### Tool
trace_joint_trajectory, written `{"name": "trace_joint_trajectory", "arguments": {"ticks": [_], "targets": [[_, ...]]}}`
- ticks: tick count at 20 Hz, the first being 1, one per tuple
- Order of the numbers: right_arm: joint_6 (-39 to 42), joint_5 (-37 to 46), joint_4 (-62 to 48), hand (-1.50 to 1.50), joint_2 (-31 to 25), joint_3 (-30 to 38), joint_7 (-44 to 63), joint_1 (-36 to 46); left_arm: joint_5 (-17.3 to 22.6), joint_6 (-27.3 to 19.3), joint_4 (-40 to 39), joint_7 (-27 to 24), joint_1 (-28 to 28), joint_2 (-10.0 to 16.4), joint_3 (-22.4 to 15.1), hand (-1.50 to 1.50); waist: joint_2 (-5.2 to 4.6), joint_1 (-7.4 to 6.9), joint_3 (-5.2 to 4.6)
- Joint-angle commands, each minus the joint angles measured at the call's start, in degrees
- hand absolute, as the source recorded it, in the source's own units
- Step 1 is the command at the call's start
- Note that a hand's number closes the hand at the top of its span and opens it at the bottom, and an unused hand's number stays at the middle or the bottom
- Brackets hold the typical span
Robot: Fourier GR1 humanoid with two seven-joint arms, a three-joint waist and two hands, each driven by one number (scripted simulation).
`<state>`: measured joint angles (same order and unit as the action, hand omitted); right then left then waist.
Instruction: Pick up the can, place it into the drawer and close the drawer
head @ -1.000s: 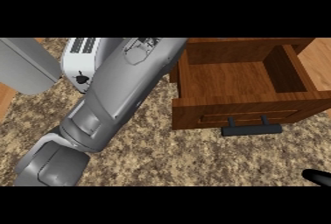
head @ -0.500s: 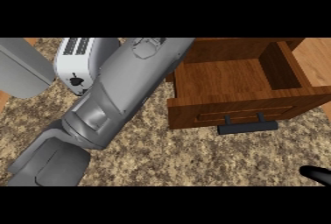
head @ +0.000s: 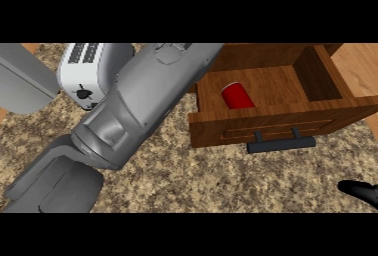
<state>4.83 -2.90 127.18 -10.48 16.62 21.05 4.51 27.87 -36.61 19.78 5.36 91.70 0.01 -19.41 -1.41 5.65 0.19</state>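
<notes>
**Can in, drawer left to shut**

Red cylindrical can (head: 238, 95) lying inside open brown wooden drawer (head: 332, 120), near its left wall. Left hand out of view beyond grey forearm (head: 140, 95). Black right hand (head: 360, 191) at lower right edge, open or closed impossible to tell. Could skew and jam if pushed off-centre at dark bar handle (head: 280, 144). Unlike a second ago, can now visible.

Red can (head: 238, 96) in a brown wood-grain drawer (head: 221, 131) with a dark grey handle (head: 280, 145). The counter (head: 221, 185) is speckled beige and brown. Far left, the toaster (head: 81, 65) is white; arm (head: 140, 105) grey; right hand (head: 362, 191) black.
</notes>
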Motion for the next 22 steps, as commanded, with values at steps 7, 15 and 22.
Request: {"name": "trace_joint_trajectory", "arguments": {"ticks": [7,15,22], "targets": [[2.3,11.9,-4.4,-1.5,-5.3,-5.5,-6.9,5.8,5.2,-1.3,-1.1,-3.0,0.9,0.0,1.0,-1.5,-0.74,-0.17,0.0],[1.9,26.9,-10.7,-1.5,-9.5,-12.0,-11.0,8.4,8.3,-1.2,-1.1,-6.8,0.7,0.0,2.7,-1.5,-0.17,-1.79,-0.05],[-4.4,42.2,-25.3,-1.5,-6.3,-22.9,-14.7,14.4,7.2,-1.2,-3.6,-7.0,2.3,0.0,1.6,-1.5,-0.23,-3.94,-0.06]]}}
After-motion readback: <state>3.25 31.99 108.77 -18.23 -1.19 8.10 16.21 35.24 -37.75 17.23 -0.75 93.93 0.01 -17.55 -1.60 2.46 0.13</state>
